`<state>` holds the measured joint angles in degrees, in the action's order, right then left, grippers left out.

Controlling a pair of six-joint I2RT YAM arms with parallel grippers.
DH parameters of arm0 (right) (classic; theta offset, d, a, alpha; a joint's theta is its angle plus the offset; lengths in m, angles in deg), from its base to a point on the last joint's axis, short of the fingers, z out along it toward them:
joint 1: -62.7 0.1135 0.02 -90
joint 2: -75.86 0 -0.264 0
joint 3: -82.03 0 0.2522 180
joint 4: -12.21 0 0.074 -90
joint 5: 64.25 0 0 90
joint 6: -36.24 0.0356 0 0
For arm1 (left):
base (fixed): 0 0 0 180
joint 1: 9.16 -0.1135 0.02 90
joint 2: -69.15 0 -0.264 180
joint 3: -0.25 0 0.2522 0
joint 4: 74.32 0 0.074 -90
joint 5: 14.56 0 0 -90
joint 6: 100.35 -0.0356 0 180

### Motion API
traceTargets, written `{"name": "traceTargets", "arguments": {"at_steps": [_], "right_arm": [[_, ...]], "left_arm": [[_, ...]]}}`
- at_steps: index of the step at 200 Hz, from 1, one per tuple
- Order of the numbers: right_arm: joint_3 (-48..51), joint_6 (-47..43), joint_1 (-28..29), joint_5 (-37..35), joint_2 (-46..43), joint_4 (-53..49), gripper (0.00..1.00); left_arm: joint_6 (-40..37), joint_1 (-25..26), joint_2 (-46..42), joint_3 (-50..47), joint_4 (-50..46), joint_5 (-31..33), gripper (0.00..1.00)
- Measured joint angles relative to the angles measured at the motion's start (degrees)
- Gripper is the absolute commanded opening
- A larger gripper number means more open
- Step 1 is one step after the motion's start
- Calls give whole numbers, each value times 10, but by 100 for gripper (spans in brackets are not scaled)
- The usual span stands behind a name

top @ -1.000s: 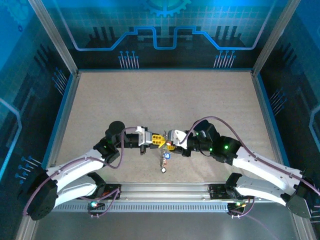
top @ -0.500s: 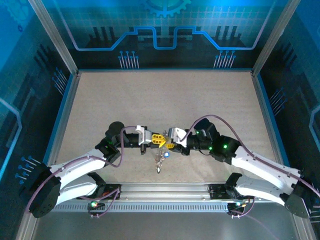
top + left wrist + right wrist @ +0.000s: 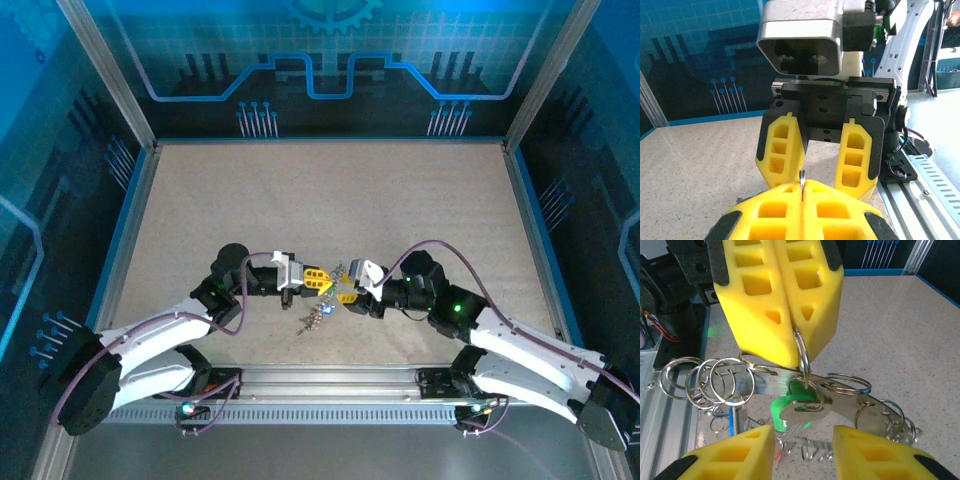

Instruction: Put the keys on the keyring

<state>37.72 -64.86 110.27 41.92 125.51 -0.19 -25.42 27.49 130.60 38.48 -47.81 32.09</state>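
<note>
The left gripper (image 3: 316, 281) reaches in from the left, well above the near part of the table (image 3: 320, 200). Its yellow jaws are pressed tightly together. In the left wrist view a thin sliver of the keyring (image 3: 802, 179) stands up out of the seam between them. From the right wrist view the same jaws come down from the top, pinching the upper arc of the keyring (image 3: 801, 352) at their tips.

A green-tagged key (image 3: 796, 410) hangs from that ring just below the pinch. Behind it a flat silvery metal strip (image 3: 850, 407) runs across, with several more thin rings threaded on it. A fan of overlapping wire loops (image 3: 715, 380) sits at its left end. In the top view the rest of the keys (image 3: 315, 318) form a small bunch just below the two grippers. The bunch dangles above the table.

The right gripper (image 3: 349, 292) faces the left one, close to it. Its jaws are partly open and hold nothing. Its two yellow fingers (image 3: 855, 152) stand on either side of the pinched ring without touching it, and the green-tagged key hangs above the gap between them.
</note>
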Motion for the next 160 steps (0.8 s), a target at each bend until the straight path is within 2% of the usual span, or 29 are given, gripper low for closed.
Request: {"name": "traceTargets", "arguments": {"at_steps": [48,115,138,155,160], "right_arm": [[22,28,4,3,2,56,38],[41,26,48,-54,10,91,39],[46,31,56,-69,17,107,46],[50,32,65,-85,25,126,40],[51,35,68,-88,28,132,34]], "left_arm": [[0,0,0,0,0,2,0],[0,0,-4,-2,-1,6,0],[0,0,-4,-2,-1,7,0],[-1,0,-4,-2,-1,7,0],[-1,0,-4,-2,-1,9,0]]}}
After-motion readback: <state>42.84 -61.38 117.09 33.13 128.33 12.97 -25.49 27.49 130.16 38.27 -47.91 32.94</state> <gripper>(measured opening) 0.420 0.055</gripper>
